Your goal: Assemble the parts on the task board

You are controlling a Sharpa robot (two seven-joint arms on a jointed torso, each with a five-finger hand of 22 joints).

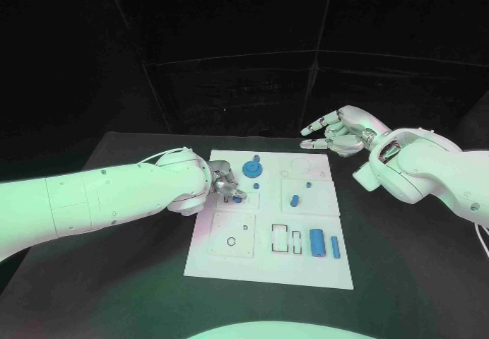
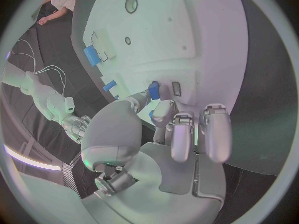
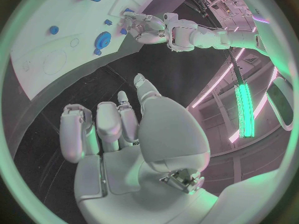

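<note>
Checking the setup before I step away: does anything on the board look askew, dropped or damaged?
Nothing stands out. The task board lies flat, its blue parts sit on it, and the left hand holds one small blue piece.

No legible text or labels, seemingly.

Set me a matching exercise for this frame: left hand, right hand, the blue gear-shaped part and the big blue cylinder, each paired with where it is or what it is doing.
Things:
1. silver left hand
2. silver right hand
3. blue gear-shaped part
4. large blue cylinder

Places or states:
A. lying near the white task board's near right corner, beside a thinner blue rod
B. raised off the board beyond its far right corner, holding nothing
C. at the board's left side, fingertips at a small blue part
D. sitting near the board's far edge

Pairs: 1-C, 2-B, 3-D, 4-A
</note>
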